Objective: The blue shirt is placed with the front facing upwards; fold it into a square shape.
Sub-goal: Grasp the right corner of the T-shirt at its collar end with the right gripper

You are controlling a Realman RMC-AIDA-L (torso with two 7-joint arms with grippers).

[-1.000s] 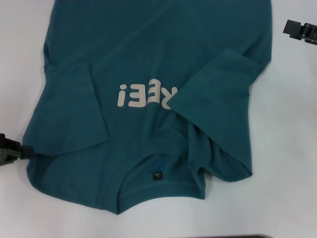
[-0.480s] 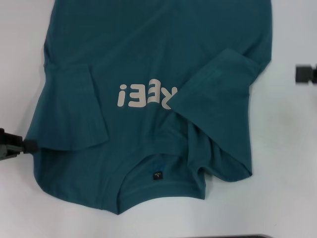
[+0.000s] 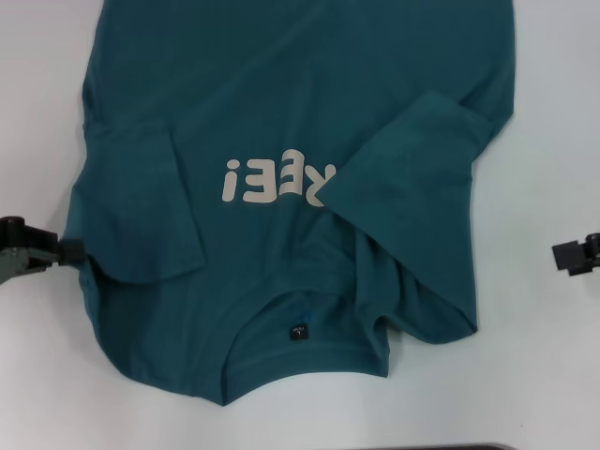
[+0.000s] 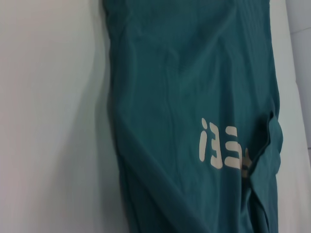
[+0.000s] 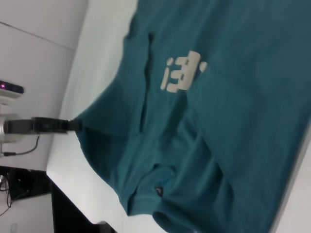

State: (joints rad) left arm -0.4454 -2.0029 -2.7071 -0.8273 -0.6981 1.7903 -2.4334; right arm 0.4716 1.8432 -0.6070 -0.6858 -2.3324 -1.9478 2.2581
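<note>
The blue shirt [image 3: 281, 94] lies front up on the white table, both short sleeves folded in over the chest. Its cream letters [image 3: 277, 180] and black neck label [image 3: 298, 332] face me at the near end. My left gripper [image 3: 67, 251] is at the shirt's left shoulder edge, shut on the cloth. In the right wrist view the shirt [image 5: 233, 121] is drawn to a point at that gripper [image 5: 73, 125]. My right gripper [image 3: 574, 253] is at the far right, off the shirt. The left wrist view shows the shirt [image 4: 194, 73] and letters [image 4: 218, 148].
The white table [image 3: 544, 375] shows bare on both sides of the shirt. Its dark near edge [image 3: 422, 447] runs along the bottom. The right wrist view shows a device with a pink light [image 5: 9, 87] beyond the table's left side.
My left gripper has moved right and the shirt's left shoulder edge has come inward with it. My right gripper has come down from the far right corner to beside the shirt's near half.
</note>
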